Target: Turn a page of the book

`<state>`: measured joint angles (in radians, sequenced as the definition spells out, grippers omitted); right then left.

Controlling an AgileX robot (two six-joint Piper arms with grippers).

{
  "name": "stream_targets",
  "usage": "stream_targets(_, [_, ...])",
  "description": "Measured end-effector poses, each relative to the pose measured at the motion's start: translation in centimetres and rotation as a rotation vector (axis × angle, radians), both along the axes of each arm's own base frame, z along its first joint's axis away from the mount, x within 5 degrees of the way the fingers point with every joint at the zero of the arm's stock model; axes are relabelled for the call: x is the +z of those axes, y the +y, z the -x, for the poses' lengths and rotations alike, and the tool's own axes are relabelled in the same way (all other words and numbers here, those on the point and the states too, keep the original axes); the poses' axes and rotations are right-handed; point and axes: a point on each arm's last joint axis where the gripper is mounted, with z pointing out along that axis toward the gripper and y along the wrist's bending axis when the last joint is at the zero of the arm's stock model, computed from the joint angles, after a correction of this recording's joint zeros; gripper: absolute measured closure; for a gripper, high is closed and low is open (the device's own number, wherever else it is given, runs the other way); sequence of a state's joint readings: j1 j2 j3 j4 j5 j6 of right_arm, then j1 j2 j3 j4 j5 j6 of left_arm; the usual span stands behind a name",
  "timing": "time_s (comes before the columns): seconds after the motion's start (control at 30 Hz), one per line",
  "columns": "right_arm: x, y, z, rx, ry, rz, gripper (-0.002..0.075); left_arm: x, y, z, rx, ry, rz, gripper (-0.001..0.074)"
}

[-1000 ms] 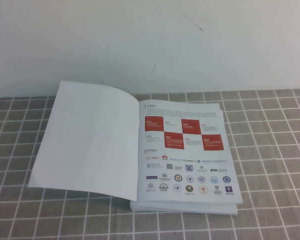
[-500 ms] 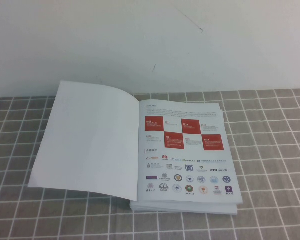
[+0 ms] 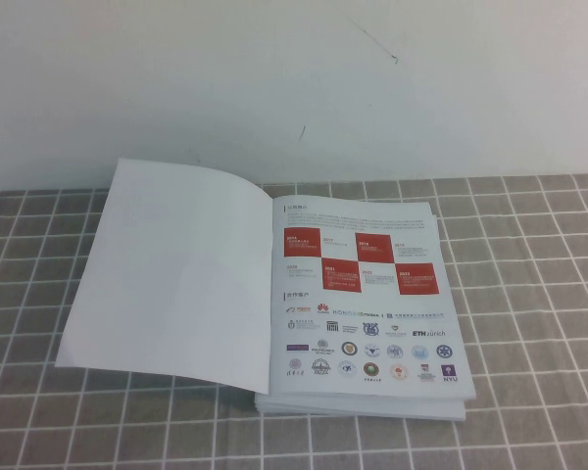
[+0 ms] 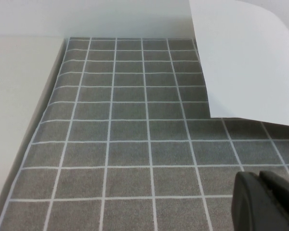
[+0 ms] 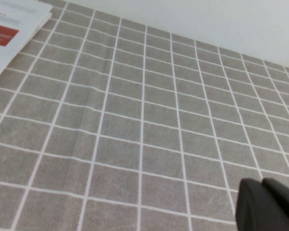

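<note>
High view: the book [image 3: 274, 313] lies open on the desk [image 3: 529, 323], which is covered in a grey checked cloth, near the back wall. The blank white left leaf [image 3: 171, 274] arches a little above the cloth; the page [image 3: 363, 304] with red squares and logo rows lies flat on the right stack, untouched. Neither arm shows in this view, so both sit parked off to the sides. Left wrist view: left hand [image 4: 267, 202] is a dark tip low over bare cloth, with the blank leaf's outer corner nearby but apart; fingers look pressed together, holding nothing. Right wrist view: right hand [image 5: 267, 204] is a dark tip over the cloth, closed and empty, well apart from the book's corner at the frame edge. Progress, as I judge it: nothing started on the red-square page. Reach, lift an edge and sweep it over to the left are all left to do.
</note>
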<state>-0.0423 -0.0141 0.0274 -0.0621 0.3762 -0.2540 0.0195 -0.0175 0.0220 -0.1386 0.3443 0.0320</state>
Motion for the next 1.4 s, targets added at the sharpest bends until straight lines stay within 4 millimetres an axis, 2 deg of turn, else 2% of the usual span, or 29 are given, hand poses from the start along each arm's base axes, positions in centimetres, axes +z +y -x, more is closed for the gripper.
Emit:
stream_targets(0.23, [0.0, -0.3, 0.0, -0.006, 0.004, 0.078, 0.0728, 0.1, 0.0, 0.0, -0.002, -0.011, -0.024, 0.0737])
stream_targets(0.37, [0.5, -0.4, -0.2, -0.002, -0.057, 0.113, 0.0728, 0.9, 0.2, -0.3, 0.012, -0.124, -0.039, 0.0737])
stream_targets(0.63, [5.5, 0.5, -0.3, 0.059, -0.615, 0.145, 0.0728, 5.7, 0.7, 0.2, 0.080, -0.654, -0.041, 0.0737])
stream_targets(0.77, [7.3, 0.8, 0.4, 0.092, -0.837, 0.046, 0.0728, 7.4, 0.9, 1.1, 0.106, -0.866, -0.034, 0.0737])
stream_targets(0.9, [8.3, 1.0, 0.9, 0.121, -0.961, 0.002, 0.0728, 8.3, 1.0, 1.7, 0.114, -0.984, -0.002, 0.0737])
stream_targets(1.0, [8.5, 1.1, 1.1, 0.129, -0.993, -0.011, 0.0728, 8.7, 1.0, 2.0, 0.120, -1.042, 0.010, 0.0737])
stream_targets(1.13, [9.5, 1.0, 1.1, 0.110, -0.947, -0.007, 0.0728, 9.0, 1.1, 1.9, 0.118, -1.002, 0.061, 0.0737])
stream_targets(1.3, [12.9, 0.4, 1.8, 0.037, -0.770, -0.032, 0.0728, 11.8, 0.6, 1.9, 0.069, -0.765, 0.073, 0.0736])
stream_targets(1.4, [15.1, 0.1, 2.1, -0.007, -0.652, -0.125, 0.0728, 13.5, 0.3, 1.4, 0.042, -0.578, 0.068, 0.0736])
